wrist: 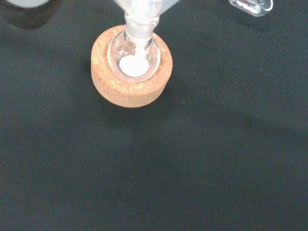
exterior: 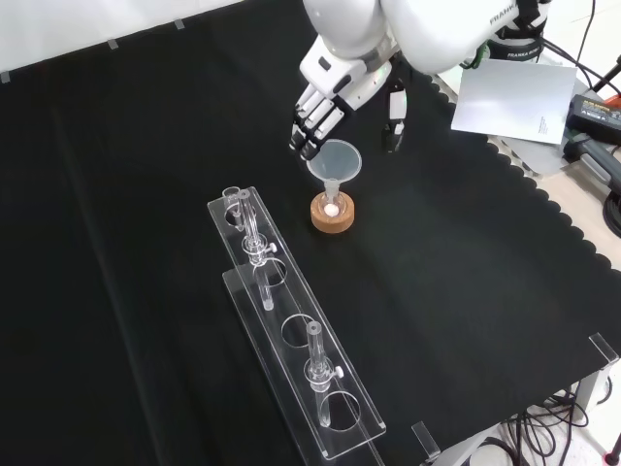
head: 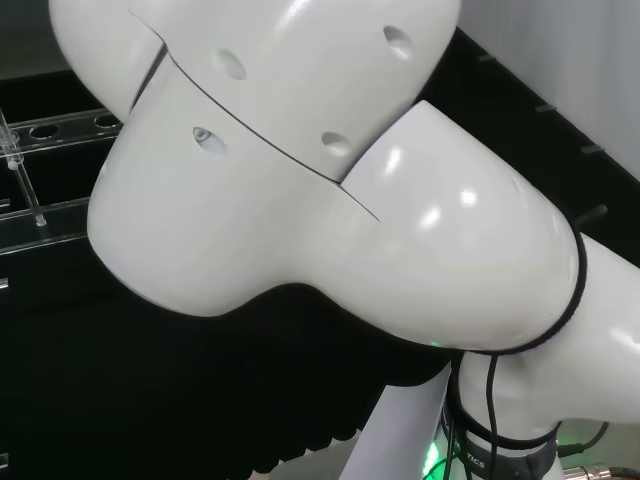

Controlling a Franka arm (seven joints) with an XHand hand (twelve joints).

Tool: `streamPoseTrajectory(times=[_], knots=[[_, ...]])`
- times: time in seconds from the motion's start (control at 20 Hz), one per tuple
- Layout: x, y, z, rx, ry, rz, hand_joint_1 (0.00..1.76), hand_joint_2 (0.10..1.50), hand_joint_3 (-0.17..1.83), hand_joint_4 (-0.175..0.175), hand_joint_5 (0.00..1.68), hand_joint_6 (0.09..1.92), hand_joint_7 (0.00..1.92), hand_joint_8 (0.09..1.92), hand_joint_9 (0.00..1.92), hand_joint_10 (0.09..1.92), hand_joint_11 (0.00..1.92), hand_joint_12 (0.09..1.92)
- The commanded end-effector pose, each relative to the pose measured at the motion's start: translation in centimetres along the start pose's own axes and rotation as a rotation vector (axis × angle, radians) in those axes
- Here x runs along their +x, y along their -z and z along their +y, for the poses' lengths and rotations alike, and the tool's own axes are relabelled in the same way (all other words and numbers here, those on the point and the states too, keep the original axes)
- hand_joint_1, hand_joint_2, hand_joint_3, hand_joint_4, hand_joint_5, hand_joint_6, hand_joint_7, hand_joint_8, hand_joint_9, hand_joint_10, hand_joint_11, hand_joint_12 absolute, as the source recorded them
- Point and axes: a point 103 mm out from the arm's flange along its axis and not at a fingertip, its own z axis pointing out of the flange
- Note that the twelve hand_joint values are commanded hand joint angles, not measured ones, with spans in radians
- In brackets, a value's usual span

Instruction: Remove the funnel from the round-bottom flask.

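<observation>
the clear funnel (exterior: 335, 161) stood stem-down in the small round-bottom flask (wrist: 134, 57) on its cork ring (exterior: 332, 215), the hand (exterior: 342, 89) poised above with fingers spread, holding nothing; light, slick and likely brittle, it seemed best pinched at the cone's rim.

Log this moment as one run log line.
phase: approach | hand: open, above funnel, apart | funnel: seated in flask | flask: on cork ring

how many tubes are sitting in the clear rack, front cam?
3 plainly visible in the clear rack: two tubes side by side at its far end and one nearer the camera. The ware is clear, so another could go unseen.
</observation>
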Motion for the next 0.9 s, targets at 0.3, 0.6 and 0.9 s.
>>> streamPoseTrajectory(times=[0.3, 0.6, 0.9], knots=[[0.8, -0.4, 1.0, 0.014, 0.007, -0.081, 0.61, 0.67, 0.20, -0.016, 0.00, 0.09, 0.00, 0.09, 0.00, 0.81, 0.28, 1.49], [0.7, -0.9, 1.8, 0.030, 0.005, -0.080, 0.62, 0.67, 0.19, -0.009, 0.00, 0.09, 0.00, 0.09, 0.00, 0.83, 0.27, 1.50], [0.3, -1.3, 2.6, 0.042, 0.004, -0.079, 0.63, 0.67, 0.18, -0.005, 0.00, 0.09, 0.00, 0.09, 0.00, 0.85, 0.26, 1.50]])
